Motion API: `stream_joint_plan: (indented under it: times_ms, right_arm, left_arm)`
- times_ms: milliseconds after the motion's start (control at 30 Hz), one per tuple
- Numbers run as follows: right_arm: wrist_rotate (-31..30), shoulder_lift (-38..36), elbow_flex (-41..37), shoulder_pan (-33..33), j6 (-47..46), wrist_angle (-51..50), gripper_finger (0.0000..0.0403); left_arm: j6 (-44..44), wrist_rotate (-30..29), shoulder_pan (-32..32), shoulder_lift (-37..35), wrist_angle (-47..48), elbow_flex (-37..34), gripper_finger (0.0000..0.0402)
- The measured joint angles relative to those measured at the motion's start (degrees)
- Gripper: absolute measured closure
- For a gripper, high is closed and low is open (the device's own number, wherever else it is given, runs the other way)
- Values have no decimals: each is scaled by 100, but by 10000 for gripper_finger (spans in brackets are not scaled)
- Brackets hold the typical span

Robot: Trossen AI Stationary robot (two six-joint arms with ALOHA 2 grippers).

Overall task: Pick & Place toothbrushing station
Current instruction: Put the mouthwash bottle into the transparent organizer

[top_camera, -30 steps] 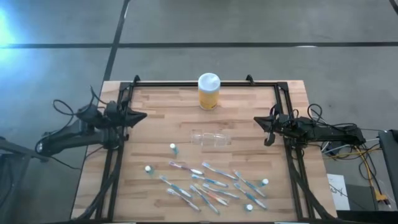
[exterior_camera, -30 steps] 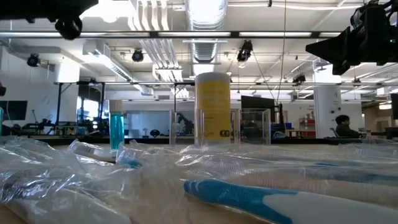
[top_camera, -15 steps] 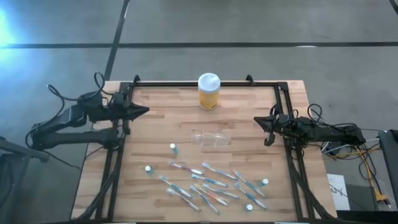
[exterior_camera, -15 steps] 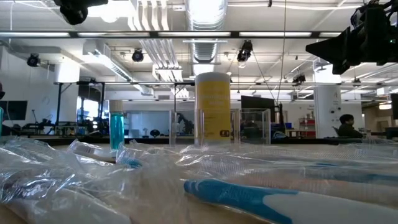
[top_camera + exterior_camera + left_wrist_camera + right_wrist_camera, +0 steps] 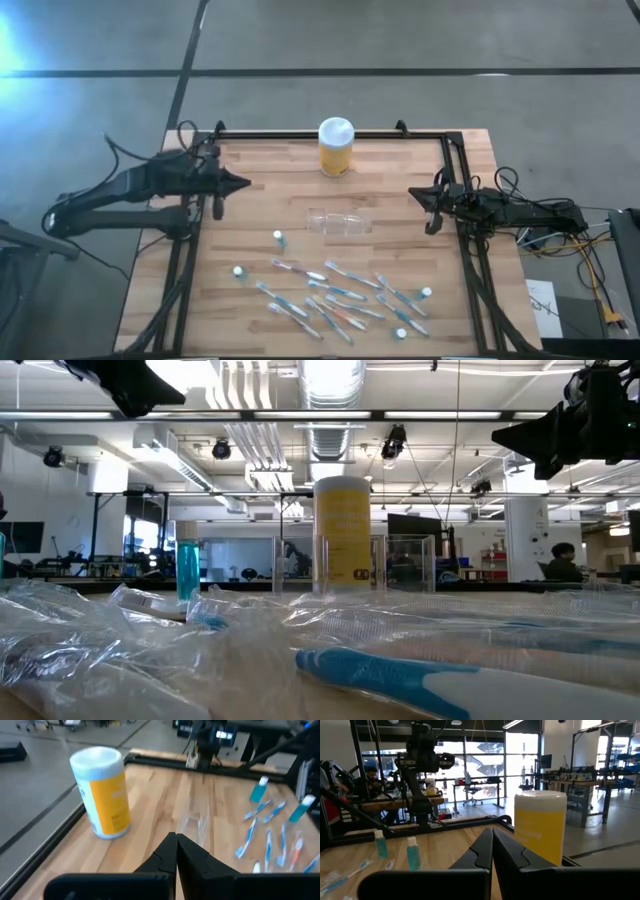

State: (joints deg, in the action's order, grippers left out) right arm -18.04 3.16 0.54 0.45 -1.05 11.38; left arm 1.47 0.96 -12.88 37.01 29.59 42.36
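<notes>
my left pincer [image 5: 244, 183] hangs closed and empty over the table's [image 5: 270, 215] left side; my right pincer [image 5: 412, 194] waits closed at the right edge. the toothbrushing station [image 5: 339, 222] lies mid-table between them, near the yellow jar [image 5: 336, 147].

Robotics lab — ceiling ducts [image 5: 325, 420], workbenches [image 5: 402, 802], glass partitions [image 5: 410, 555]

You see a yellow jar [image 5: 336, 148] with a white lid, blue and pink toothbrushes [image 5: 345, 295], on a pale wood-grain counter [image 5: 260, 210].
</notes>
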Motion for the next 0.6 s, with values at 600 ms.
stream_joint_plan:
  times_ms: [600]
  right_arm:
    - [-4,7,2,0,-44,-126,394]
  left_arm:
    - [-1962,1205,164,1290,16,275,382]
